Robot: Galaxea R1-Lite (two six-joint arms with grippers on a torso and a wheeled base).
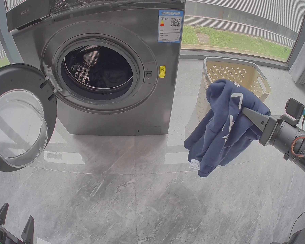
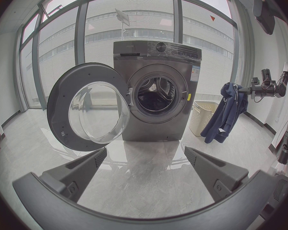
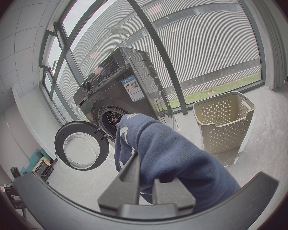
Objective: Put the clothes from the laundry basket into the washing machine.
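The right claw point(image 1: 247, 112) was squeezed shut on a fold of a blue top point(image 1: 223, 129), and the top hung down from it in the air, in front of the tan laundry basket point(image 1: 234, 72) and off to the right of the washing machine point(image 1: 152, 95). The bottom of the top hung above the floor point(image 1: 132, 187) without touching it. The round door point(image 1: 20, 119) of the washing machine stood wide open on the left, so the hole point(image 1: 98, 72) was ready, with something dark lying inside it. The left claw point(image 1: 17, 212) was up at about the same height as the right one, spread wide open and holding nothing. A few things could go wrong from here. The claw only pinched a small bit of cloth, so the top might slip out and fall if the arm swung fast. Most of the top hung far below the claw, so the loose end might drag on the floor or bump the front of the machine under the hole instead of going in. If the claw let go too near the edge, a sleeve could flop back out and get stuck in the door. I could not see the bottom of the basket, so more clothes might be waiting there.
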